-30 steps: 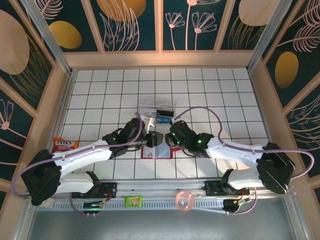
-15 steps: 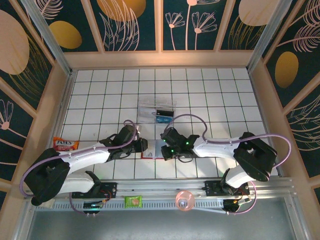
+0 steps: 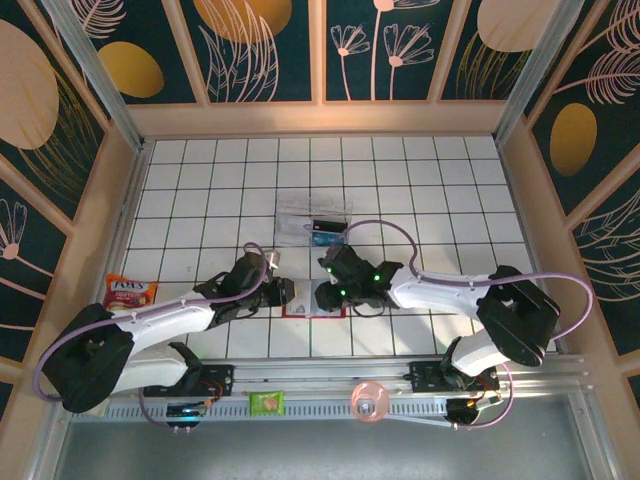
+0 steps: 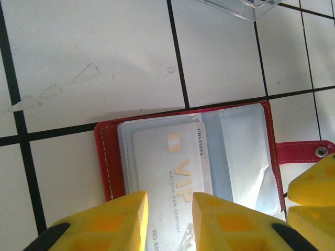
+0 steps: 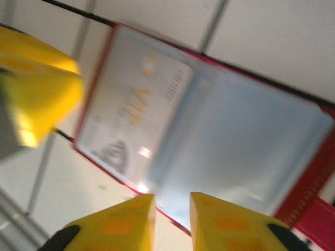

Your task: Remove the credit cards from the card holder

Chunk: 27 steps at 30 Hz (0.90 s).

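1. Plainly, we are at the pulling-out step. The card holder (image 4: 106, 157) lies open and flat on the table (image 4: 78, 47), close before the bases, and the VIP card (image 4: 172, 167) sits in a sleeve, not yet out.
2. At the holder's 9 o'clock in the top view, the left gripper (image 4: 168, 203) has its jaws narrowly parted over the card's near end and clamps nothing.
3. At 3 o'clock, the right gripper (image 5: 171, 203) hovers by the holder's edge, jaws slightly apart and empty. Blur hides any contact.
4. Next, we judge, one gripper should pin the cover while the other catches the thin, slick card's edge and slides it free.
5. Farther off, at 12 o'clock, stands the clear plastic box (image 3: 315, 222) — apart from the holder.
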### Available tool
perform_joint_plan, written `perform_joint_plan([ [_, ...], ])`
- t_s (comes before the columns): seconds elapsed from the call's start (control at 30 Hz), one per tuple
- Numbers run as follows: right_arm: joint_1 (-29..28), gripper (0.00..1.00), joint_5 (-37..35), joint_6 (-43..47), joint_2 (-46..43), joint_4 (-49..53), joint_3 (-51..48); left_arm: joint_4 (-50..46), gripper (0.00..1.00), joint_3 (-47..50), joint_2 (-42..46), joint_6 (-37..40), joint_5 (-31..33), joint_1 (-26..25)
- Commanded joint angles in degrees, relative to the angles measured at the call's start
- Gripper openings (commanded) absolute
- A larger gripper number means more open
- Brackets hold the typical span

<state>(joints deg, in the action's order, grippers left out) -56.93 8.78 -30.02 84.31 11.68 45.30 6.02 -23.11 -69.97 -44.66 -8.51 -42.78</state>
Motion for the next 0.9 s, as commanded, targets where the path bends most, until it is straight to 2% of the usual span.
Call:
perform_joint_plan([
  [0.0, 2.2, 0.32, 10.7, 0.3, 3.0, -3.8, 3.7, 3.2, 0.27, 1.5, -0.1, -0.3, -0.6, 0.3],
  [0.2, 3.3, 0.35, 15.9, -1.0, 9.6, -6.2, 7.5, 0.9, 0.26, 2.3, 1.1, -0.1, 2.5, 0.3],
  [0.3, 3.3, 0.35, 14.3, -2.0, 11.9, -5.4, 9.1, -0.7, 0.30, 2.8, 3.6, 0.2, 3.9, 0.4],
  [0.67, 3.7, 0.31, 8.8, -6.0, 15.3, -4.2, 9.3, -1.9, 0.31, 5.3, 9.3, -0.4, 5.7, 0.4],
  [0.87, 3.8, 0.31, 8.5, -6.7, 16.1, -3.9, 8.9, -1.7, 0.31, 5.6, 9.7, -0.4, 5.8, 0.4],
])
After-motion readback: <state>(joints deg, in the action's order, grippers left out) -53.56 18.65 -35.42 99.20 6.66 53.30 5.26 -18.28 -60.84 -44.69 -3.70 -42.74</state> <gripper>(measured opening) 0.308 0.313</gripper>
